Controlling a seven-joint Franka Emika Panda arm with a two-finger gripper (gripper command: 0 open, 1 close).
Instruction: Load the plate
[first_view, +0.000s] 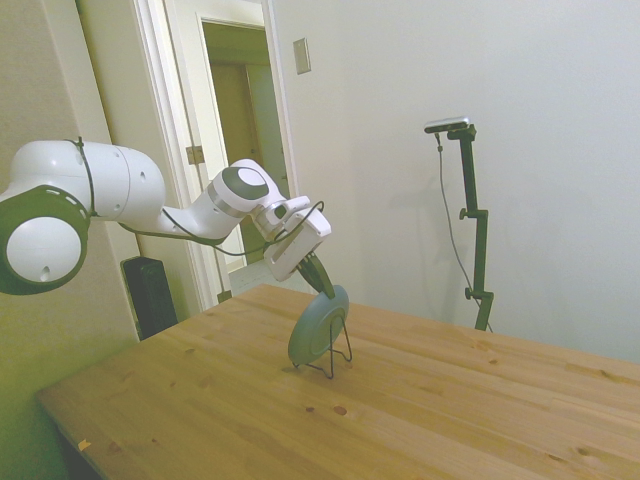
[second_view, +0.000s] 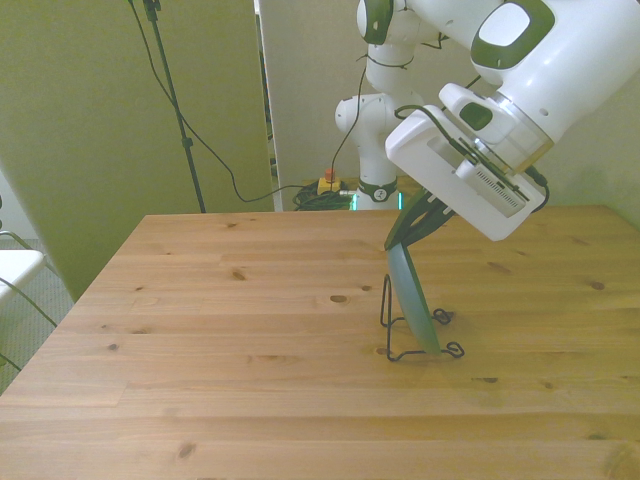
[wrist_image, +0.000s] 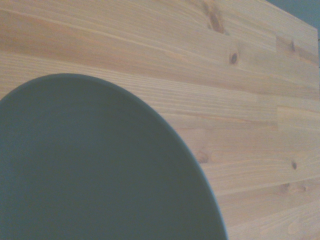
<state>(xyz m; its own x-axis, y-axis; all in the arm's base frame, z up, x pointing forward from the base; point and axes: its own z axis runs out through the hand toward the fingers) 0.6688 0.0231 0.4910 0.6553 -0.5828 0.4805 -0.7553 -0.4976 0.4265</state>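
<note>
Side view shows my gripper (first_view: 322, 282) pinching the top rim of the plate (first_view: 316, 330), which sits tilted in the wire stand (first_view: 338, 360), so I'd ease it fully down before letting go

no readable text, label, brand, number or sign shows in any of the views.

White glossy arm (first_view: 120, 185), grey round joint caps, thin black cable, boxy white hand (second_view: 415, 225), dark fingers (first_view: 322, 277)

Side and front cameras share the table (first_view: 420, 400) — wrist camera close.
</note>
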